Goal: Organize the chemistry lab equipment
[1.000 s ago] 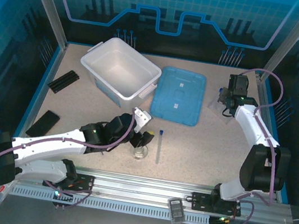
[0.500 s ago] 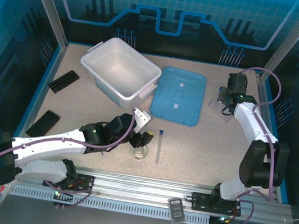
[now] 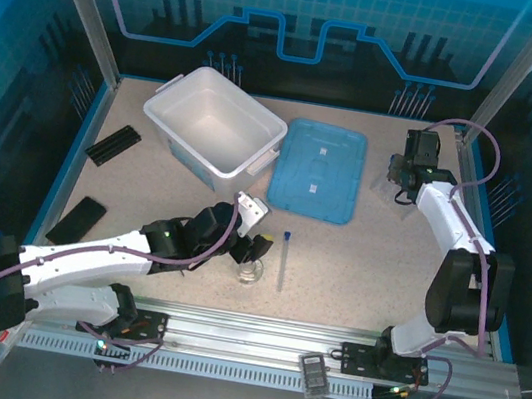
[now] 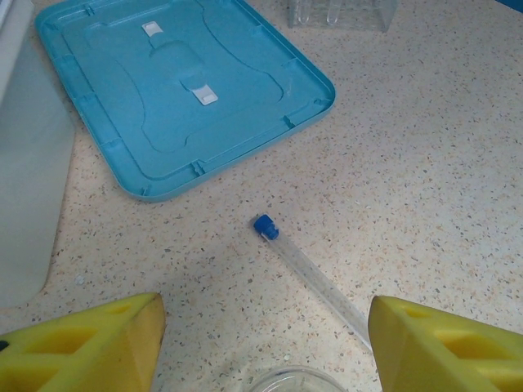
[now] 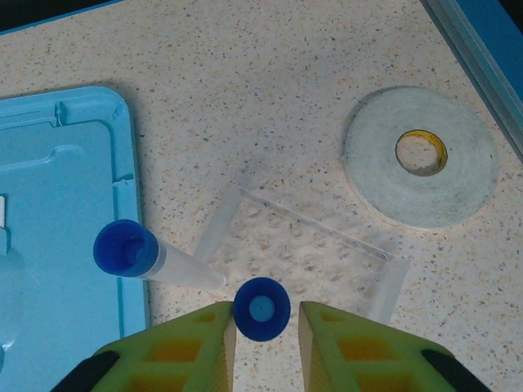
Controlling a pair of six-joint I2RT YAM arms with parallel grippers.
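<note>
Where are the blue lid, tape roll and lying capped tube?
blue lid (image 4: pixel 172 114), left wrist view, centre panel
tape roll (image 5: pixel 462 184), right wrist view, flat white face
lying capped tube (image 4: pixel 315 280), left wrist view, clear barrel

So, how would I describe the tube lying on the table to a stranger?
Find the blue lid beside the white bin. Just in front of the lid, right of a small beaker, lies a slim clear tube. Unlike the two capped tubes at the clear rack on the right, it lies flat on the table, cap toward the lid.
</note>
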